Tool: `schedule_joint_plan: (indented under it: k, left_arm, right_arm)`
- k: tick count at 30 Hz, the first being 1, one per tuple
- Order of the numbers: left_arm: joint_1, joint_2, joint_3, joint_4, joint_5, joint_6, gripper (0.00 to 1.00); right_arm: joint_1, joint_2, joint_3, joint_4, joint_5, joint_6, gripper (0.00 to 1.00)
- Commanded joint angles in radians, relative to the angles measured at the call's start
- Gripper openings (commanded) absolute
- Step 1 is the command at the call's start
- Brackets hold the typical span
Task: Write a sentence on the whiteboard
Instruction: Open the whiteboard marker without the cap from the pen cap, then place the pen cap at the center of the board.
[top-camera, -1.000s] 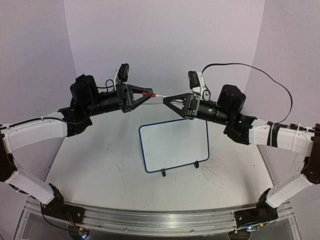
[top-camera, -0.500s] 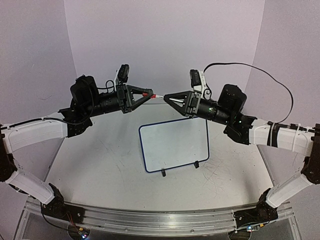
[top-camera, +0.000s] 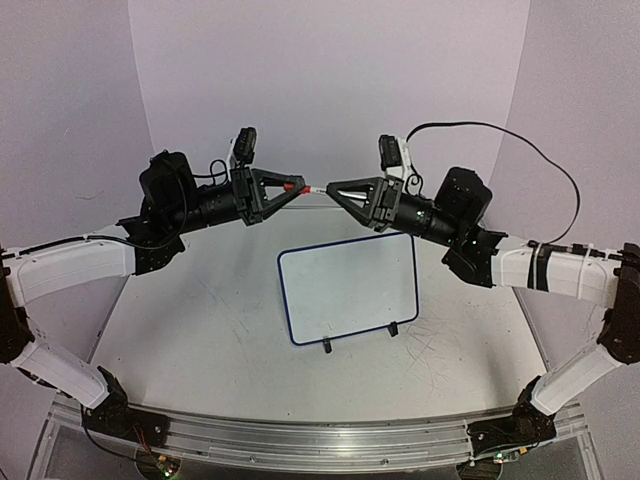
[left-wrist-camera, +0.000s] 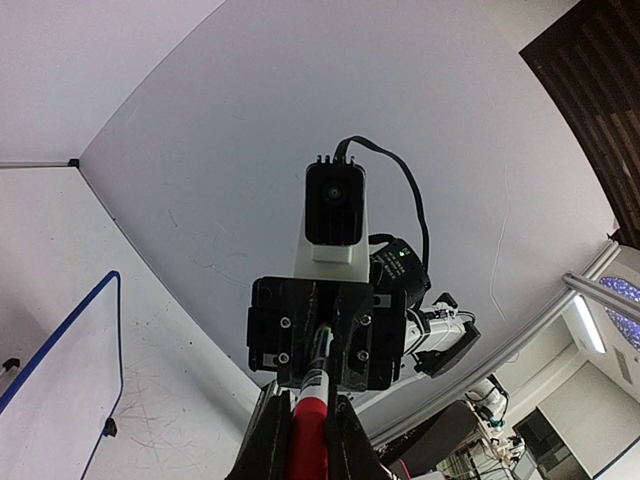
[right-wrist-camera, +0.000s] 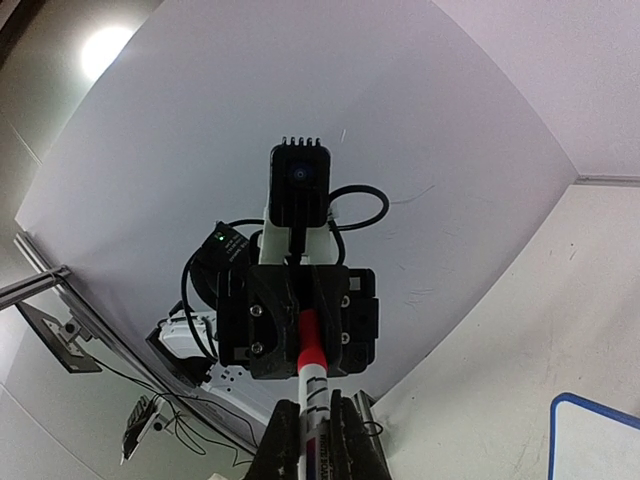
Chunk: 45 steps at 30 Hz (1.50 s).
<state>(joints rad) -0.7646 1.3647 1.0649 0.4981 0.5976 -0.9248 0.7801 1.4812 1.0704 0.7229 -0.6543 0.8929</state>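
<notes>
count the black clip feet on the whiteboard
2. The left clip foot sits under the whiteboard's near edge, and the right clip foot is further along the same edge. None seems hidden.

Barred across the upper middle of the top view by left gripper (top-camera: 297, 186) and right gripper (top-camera: 331, 188), tip to tip, jaws of both clamped on one marker (top-camera: 313, 188), arms reaching in from both side edges. Free beneath that span, above the whiteboard (top-camera: 350, 290) at the centre of the desk (top-camera: 200, 320). Free over bare desk at lower left and lower right of the board. Hemmed in behind by the wall (top-camera: 330, 80).
</notes>
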Motion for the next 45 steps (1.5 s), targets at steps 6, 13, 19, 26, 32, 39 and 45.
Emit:
schedule_joint_plan:
  k: [6,13,19,26,32,39,45]
  left_arm:
    - [-0.007,-0.001,-0.004,0.037,-0.004,0.007,0.00]
    - [-0.007,0.000,-0.002,0.038,0.000,0.006,0.00]
    - [-0.007,0.001,-0.009,0.037,0.005,0.008,0.00]
    - [0.007,-0.026,-0.020,0.037,-0.002,0.023,0.00]
    - [0.141,-0.111,-0.083,0.037,0.001,-0.009,0.00]
    - [0.428,-0.253,-0.188,0.000,0.105,-0.047,0.00]
    - [0.445,-0.239,-0.206,-0.481,-0.113,0.179,0.00]
  right_arm:
    - [0.006,0.008,0.029,0.035,-0.039,-0.019,0.16]
    - [0.006,0.007,0.028,0.034,-0.030,-0.030,0.02]
    - [0.006,-0.017,0.011,0.035,0.025,-0.041,0.00]
    - [-0.006,-0.087,-0.057,0.033,0.112,-0.027,0.00]
    - [-0.072,-0.205,-0.186,0.034,0.167,-0.042,0.00]
    - [-0.193,-0.375,-0.249,-0.191,0.143,-0.222,0.00]
    - [-0.193,-0.487,-0.191,-0.571,0.395,-0.500,0.00]
